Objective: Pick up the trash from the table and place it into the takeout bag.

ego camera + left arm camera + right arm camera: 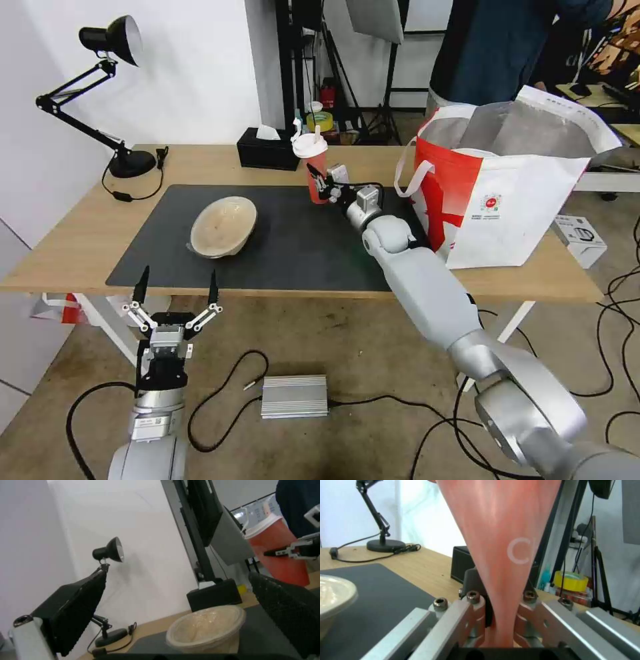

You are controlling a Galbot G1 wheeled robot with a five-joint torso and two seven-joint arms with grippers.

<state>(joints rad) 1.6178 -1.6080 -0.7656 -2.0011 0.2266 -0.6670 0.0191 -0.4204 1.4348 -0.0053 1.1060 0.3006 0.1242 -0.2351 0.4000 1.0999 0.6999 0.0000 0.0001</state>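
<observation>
Table (80,247): you have a light-wood desk, white legs, with the dark grey mat (293,253) as landmark.
Room: white wall behind; concrete floor with cables and a silver box (294,396) in front of the mat.
Red cup (315,170): at the mat's far edge, upright, white lid and straws; right gripper (321,183) clamped on it.
Beige bowl (223,225): on the mat, level.
Left gripper (177,293): near the mat's front edge, above table level, jaws spread wide.
Takeout bag (507,200): just right of the mat, open.
Writing: a pale "C" on the cup; the bag's small red logo (491,202), its print too small for you to read.
</observation>
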